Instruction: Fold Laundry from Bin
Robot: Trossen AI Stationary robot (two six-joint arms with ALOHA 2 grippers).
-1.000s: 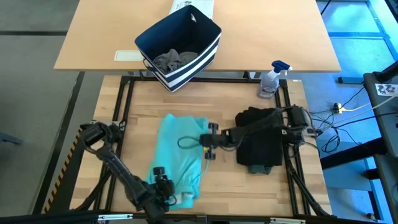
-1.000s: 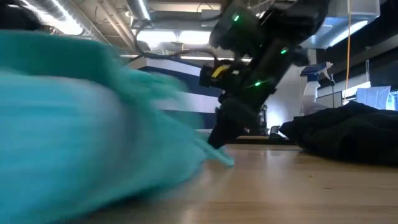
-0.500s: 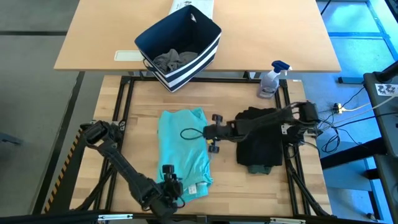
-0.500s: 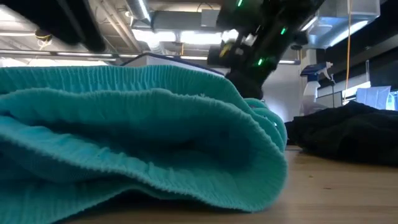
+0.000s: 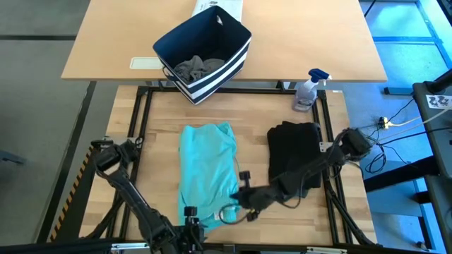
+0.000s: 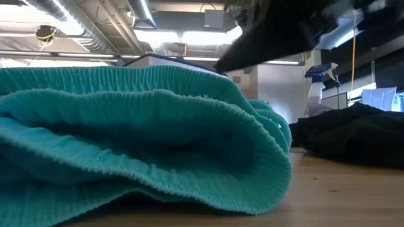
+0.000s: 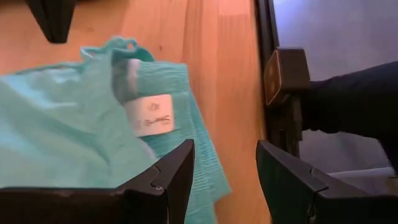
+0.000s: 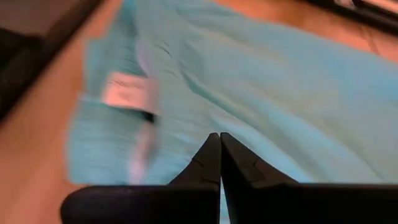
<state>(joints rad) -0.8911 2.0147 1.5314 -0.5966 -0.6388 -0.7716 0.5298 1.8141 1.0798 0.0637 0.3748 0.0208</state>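
From above: one teal piece (image 5: 206, 169) spread in a long strip on the table (image 5: 162, 120), one black pile (image 5: 295, 156) folded beside it, well apart; one bin (image 5: 203, 51) on the far table, grey cloth (image 5: 198, 68) left inside. Right gripper (image 5: 246, 204) at the strip's near right edge, left gripper (image 5: 191, 219) at its near end. One spray bottle (image 5: 308, 90) by the frame.

At table height: teal folds (image 6: 139, 151) filling the foreground, black pile (image 6: 353, 135) behind.

Past the left wrist: fingers (image 7: 177, 174) parted, grasping nothing, over the teal hem and its one white label (image 7: 149, 116).

Past the right wrist: fingers (image 8: 211, 163) pinched together, empty, above teal cloth (image 8: 261, 93).

Judged partway: black done, teal half folded, grey not yet begun.
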